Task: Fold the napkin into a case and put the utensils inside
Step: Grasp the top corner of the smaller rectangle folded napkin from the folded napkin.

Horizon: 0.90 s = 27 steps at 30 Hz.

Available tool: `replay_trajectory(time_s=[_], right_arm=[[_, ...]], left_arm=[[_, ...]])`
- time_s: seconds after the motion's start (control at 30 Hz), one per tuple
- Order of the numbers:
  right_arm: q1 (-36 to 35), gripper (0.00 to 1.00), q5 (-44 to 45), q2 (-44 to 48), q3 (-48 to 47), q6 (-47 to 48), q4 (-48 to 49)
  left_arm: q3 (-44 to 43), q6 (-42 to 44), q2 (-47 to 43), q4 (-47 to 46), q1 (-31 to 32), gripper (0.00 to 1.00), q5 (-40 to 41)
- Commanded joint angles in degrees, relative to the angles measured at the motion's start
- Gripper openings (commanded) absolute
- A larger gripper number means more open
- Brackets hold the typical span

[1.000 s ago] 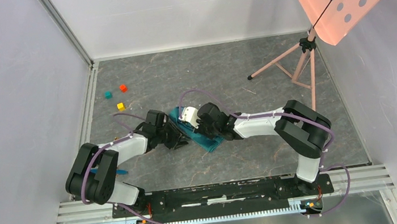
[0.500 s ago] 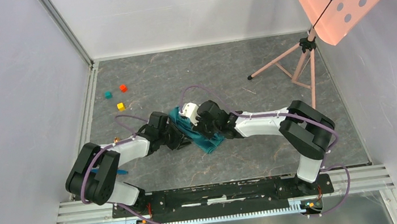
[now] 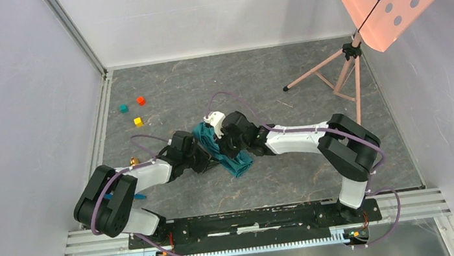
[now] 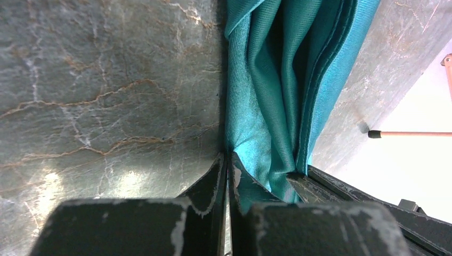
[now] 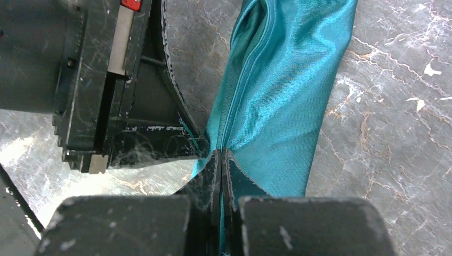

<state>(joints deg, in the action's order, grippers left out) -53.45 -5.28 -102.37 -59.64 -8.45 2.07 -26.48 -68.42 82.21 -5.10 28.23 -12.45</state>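
Running diag. far-left to near-right, folded napkin (image 3: 237, 163) (narrow strip)

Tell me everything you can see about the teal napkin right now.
The napkin is plain teal-green cloth with a slight sheen, folded into a narrow, layered strip set diagonally on the grey marbled table between the two arms. Stacked edges show along one side. The left gripper and the right gripper each pinch a fold of it from opposite sides, jaws shut.
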Motion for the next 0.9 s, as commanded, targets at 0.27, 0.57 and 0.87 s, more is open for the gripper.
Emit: replay_trajectory(time_s=[0.27, 0.57, 0.87], right_arm=[[0.00, 0.00, -0.87, -3.82, 0.74, -4.29, 5.08], [0.02, 0.00, 2.19, -4.76, 4.15, -4.46, 7.67], [0.00, 0.00, 1.23, -4.40, 4.71, -4.09, 8.74]], left_arm=[[1.78, -1.40, -0.37, -0.54, 0.72, 0.06, 3.31], [3.76, 4.23, -10.88, 3.37, -5.63, 0.27, 0.04], [-11.81, 14.95, -10.65, 13.75, -14.87, 0.19, -6.42]])
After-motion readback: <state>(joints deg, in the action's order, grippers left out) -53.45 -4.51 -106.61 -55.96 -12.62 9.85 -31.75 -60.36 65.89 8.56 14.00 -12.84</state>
